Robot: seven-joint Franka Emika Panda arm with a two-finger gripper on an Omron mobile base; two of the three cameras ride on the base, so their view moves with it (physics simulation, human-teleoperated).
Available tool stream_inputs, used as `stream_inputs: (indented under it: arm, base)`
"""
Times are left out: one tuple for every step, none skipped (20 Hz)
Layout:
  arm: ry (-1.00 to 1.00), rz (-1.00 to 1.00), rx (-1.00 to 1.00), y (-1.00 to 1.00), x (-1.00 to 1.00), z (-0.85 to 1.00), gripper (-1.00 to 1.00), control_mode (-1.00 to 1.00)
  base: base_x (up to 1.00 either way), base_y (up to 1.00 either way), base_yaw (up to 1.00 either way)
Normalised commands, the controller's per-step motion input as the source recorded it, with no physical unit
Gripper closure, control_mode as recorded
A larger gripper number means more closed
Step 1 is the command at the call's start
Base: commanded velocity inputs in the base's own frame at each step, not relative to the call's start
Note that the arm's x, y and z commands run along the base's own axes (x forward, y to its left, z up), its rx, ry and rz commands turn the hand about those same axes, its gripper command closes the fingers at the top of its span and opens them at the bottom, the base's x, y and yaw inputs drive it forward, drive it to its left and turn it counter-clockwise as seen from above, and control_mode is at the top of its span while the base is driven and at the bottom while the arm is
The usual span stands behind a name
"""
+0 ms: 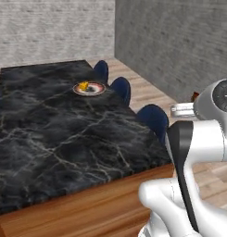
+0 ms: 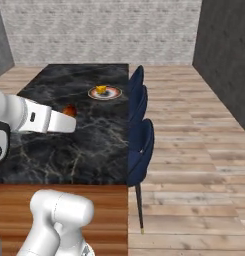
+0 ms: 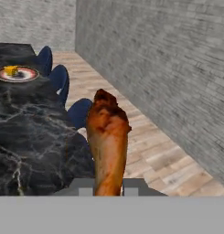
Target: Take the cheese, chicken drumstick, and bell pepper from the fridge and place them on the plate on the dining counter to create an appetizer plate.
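One chicken drumstick (image 3: 107, 146) is clamped in the tool (image 3: 108, 188), which is clenched on its narrow lower end; the meat stands upright in the hand view, its darker lumpy end on top. In the right base view a small piece of the drumstick (image 2: 69, 110) shows just past the end of the white arm, over the table (image 2: 89, 145). The table is a black slab with white veins on a wooden base. The plate (image 1: 89, 88), white with an orange-red rim band, sits at the table's far right part, close to the edge. The cheese (image 1: 84, 85) lies on the plate as a yellow-orange wedge. Three blue chairs (image 1: 154, 119) stand in a row along the table's right side, on wooden floor.
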Motion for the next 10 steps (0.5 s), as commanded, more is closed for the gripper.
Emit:
stream_inputs:
  arm:
    - [0.0, 0.0, 0.0, 0.0, 0.0, 0.0, 1.0, 1.0]
    - [0.0, 0.0, 0.0, 0.0, 0.0, 0.0, 1.0, 1.0]
    - [0.0, 0.0, 0.0, 0.0, 0.0, 0.0, 1.0, 1.0]
    - [0.0, 0.0, 0.0, 0.0, 0.0, 0.0, 1.0, 1.0]
    - [0.0, 0.0, 0.0, 0.0, 0.0, 0.0, 1.0, 1.0]
    - [0.0, 0.0, 0.0, 0.0, 0.0, 0.0, 1.0, 1.0]
    - [0.0, 0.0, 0.0, 0.0, 0.0, 0.0, 1.0, 1.0]
    - [0.0, 0.0, 0.0, 0.0, 0.0, 0.0, 1.0, 1.0]
    - [0.0, 0.0, 0.0, 0.0, 0.0, 0.0, 1.0, 1.0]
    - [0.0, 0.0, 0.0, 0.0, 0.0, 0.0, 1.0, 1.0]
  base:
    - [0.0, -1.0, 0.0]
    - [0.0, -1.0, 0.0]
    - [0.0, -1.0, 0.0]
    - [0.0, -1.0, 0.01]
    - [0.07, -1.0, 0.07]
    - [0.16, -1.0, 0.1]
    - [0.2, -1.0, 0.14]
    - [0.23, -1.0, 0.16]
    - [0.24, -1.0, 0.18]
    - [0.27, -1.0, 0.24]
